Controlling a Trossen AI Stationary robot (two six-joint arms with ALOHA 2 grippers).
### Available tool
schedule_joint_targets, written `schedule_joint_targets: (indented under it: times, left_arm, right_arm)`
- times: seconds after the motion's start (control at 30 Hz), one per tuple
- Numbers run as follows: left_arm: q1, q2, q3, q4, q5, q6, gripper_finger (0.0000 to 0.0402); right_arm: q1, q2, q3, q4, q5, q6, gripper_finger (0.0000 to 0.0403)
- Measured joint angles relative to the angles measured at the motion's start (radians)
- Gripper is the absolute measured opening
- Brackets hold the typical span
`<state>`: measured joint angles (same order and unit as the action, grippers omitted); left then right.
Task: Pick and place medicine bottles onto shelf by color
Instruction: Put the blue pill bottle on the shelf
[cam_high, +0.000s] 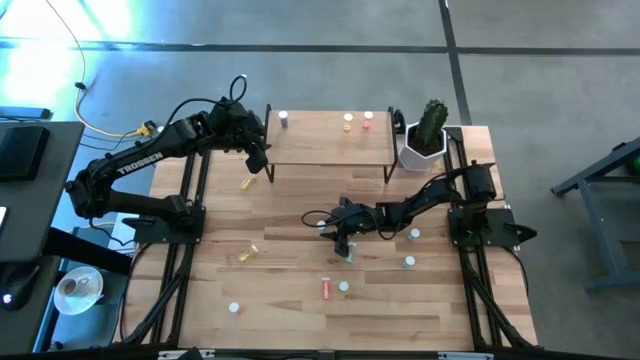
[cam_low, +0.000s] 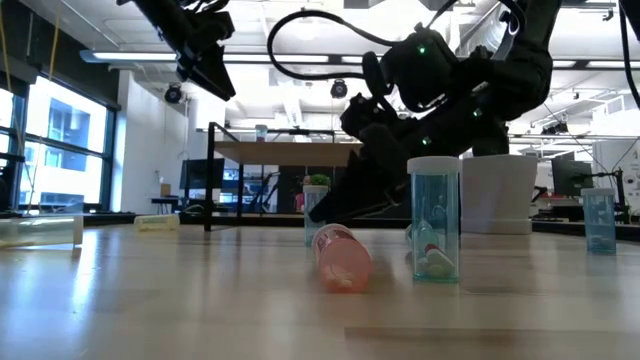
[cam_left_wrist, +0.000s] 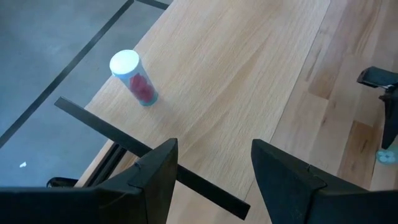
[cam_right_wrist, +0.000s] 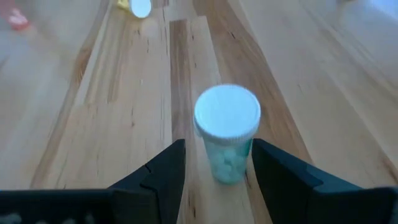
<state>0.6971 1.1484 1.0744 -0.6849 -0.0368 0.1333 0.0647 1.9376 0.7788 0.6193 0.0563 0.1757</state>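
Note:
The shelf (cam_high: 330, 150) stands at the table's far middle with three bottles on it: a blue one with red pills (cam_high: 284, 119) at its left end, a yellow one (cam_high: 348, 121) and a pink one (cam_high: 368, 118). My left gripper (cam_high: 262, 160) hangs open and empty above the shelf's left end; its wrist view shows the blue bottle (cam_left_wrist: 135, 79) standing ahead of it. My right gripper (cam_high: 328, 225) is low at the table's middle, open. A pale blue-green bottle with a white cap (cam_right_wrist: 227, 134) stands upright between its fingers; whether they touch it, I cannot tell.
Loose bottles lie or stand on the table: yellow ones (cam_high: 247, 183) (cam_high: 247, 252), a green one (cam_high: 350, 256), a red one (cam_high: 326, 288) and several white-capped ones such as (cam_high: 409, 262). A white pot with a cactus (cam_high: 428, 140) stands right of the shelf.

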Motion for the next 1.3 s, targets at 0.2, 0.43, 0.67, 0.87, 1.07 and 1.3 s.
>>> schedule_joint_targets:
  times: [0.2,0.43,0.67,0.87,1.07,1.3]
  left_arm:
    - [0.000,0.000,0.000,0.000,0.000,0.000,0.0195]
    - [0.000,0.000,0.000,0.000,0.000,0.000,0.0195]
    - [0.000,0.000,0.000,0.000,0.012,-0.003,0.0195]
    - [-0.011,0.000,0.000,-0.023,0.177,-0.028,0.0195]
    - [-0.101,0.000,0.000,-0.036,0.254,-0.043,0.0195]
    - [-0.239,0.000,0.000,-0.091,0.254,0.038,0.0195]
  right_arm:
    - [0.000,0.001,0.000,0.001,0.003,0.007,0.0149]
    - [0.000,0.001,0.000,0.001,0.004,0.007,0.0098]
    - [0.000,0.001,0.000,0.011,0.004,0.027,0.0082]
    - [-0.010,0.001,0.017,0.037,-0.009,0.117,0.0082]
    - [-0.011,0.001,0.153,-0.127,-0.052,0.133,0.0081]
    - [-0.018,0.001,0.315,-0.365,-0.054,0.134,0.0081]
